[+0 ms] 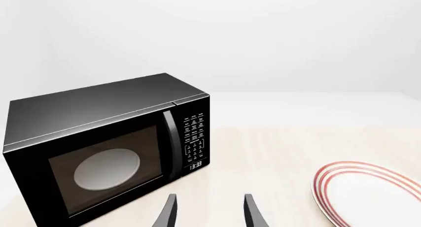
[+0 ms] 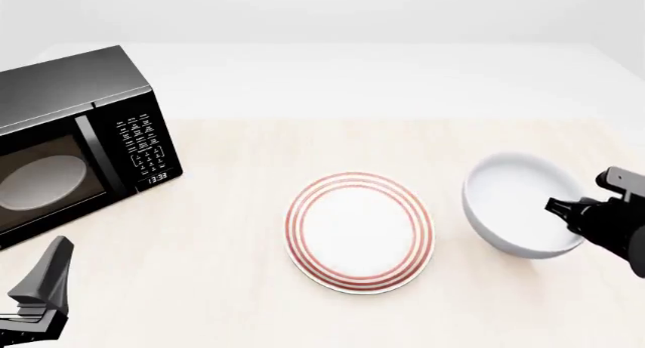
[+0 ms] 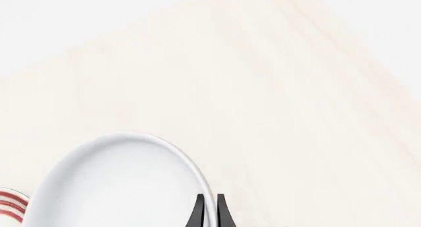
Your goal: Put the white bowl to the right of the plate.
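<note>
White bowl right of plate, rim pinched by right gripper (left gripper parted, empty)

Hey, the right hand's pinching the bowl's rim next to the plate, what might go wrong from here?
1. The right hand grips the white bowl by only a thin bit of rim on one side, so the bowl may tilt or slip if lifted.
2. The bowl sits close to the plate; a sideways drag could nudge the plate.
3. Opening abruptly might let the bowl rock or shift.
</note>
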### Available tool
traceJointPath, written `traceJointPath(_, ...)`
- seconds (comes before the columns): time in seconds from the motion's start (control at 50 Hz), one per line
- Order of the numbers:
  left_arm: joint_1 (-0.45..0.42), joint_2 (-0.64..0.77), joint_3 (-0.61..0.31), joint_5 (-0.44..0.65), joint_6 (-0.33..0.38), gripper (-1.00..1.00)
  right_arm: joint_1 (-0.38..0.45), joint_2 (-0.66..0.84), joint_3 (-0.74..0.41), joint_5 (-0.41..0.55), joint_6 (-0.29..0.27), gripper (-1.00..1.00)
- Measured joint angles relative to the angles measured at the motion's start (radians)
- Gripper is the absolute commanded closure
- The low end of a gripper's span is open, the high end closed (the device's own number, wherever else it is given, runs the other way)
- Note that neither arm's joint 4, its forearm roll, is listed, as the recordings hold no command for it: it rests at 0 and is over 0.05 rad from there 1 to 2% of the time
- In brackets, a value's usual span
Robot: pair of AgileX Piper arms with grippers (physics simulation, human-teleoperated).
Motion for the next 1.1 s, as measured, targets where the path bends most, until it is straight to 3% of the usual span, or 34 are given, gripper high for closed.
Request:
traceJointPath(0.44, 0.000, 0.000, 0.000, 0.000, 0.000, -1.00, -0.038, 0.074, -0.024, -0.024, -0.002, 1.00)
traceJointPath(1.1, 0.000, 0.000, 0.000, 0.000, 0.000, -1.00, -0.024, 0.194, -0.070, -0.067, -0.008, 1.00)
